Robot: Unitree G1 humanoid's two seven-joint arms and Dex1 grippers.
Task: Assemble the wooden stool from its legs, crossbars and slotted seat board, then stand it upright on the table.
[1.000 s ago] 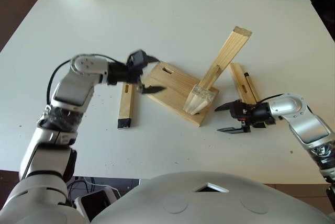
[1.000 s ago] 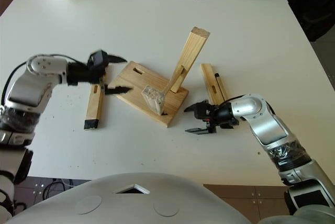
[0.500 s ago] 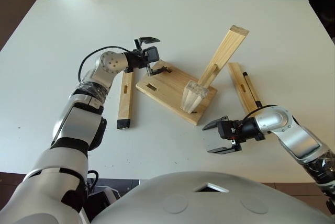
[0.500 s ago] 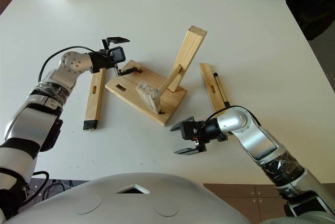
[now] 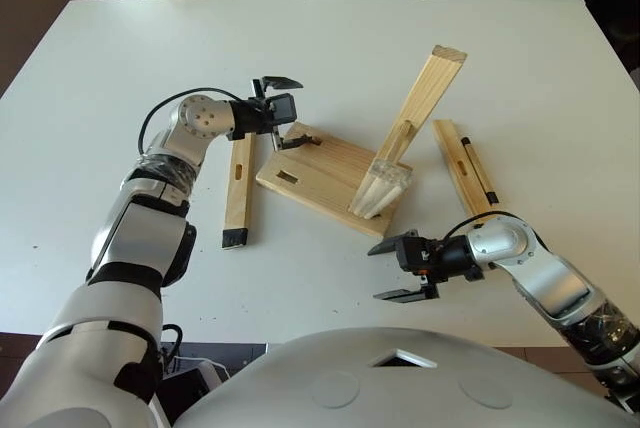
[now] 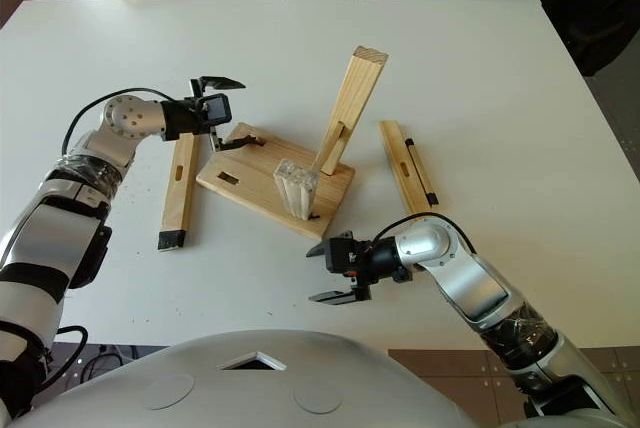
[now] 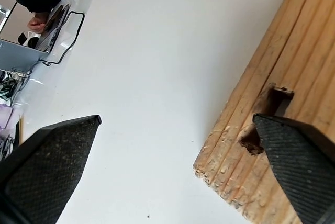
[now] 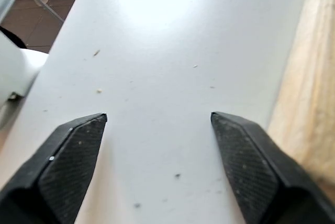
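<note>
At the far corner of the seat board (image 5: 335, 176), flat on the table (image 5: 120, 58), the left claw (image 5: 290, 113) gapes empty — probably to steady it; off its near edge the right claw (image 5: 385, 273) hovers, likewise spread, empty

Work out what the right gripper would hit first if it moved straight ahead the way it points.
Probably the table top: the open right gripper faces bare table as far as can be seen, with the seat board off to one side.

White table (image 5: 500, 68); on it, seat board (image 5: 320, 173) between left-hand leg (image 5: 238, 188) and right-hand leg (image 5: 462, 173)
</note>
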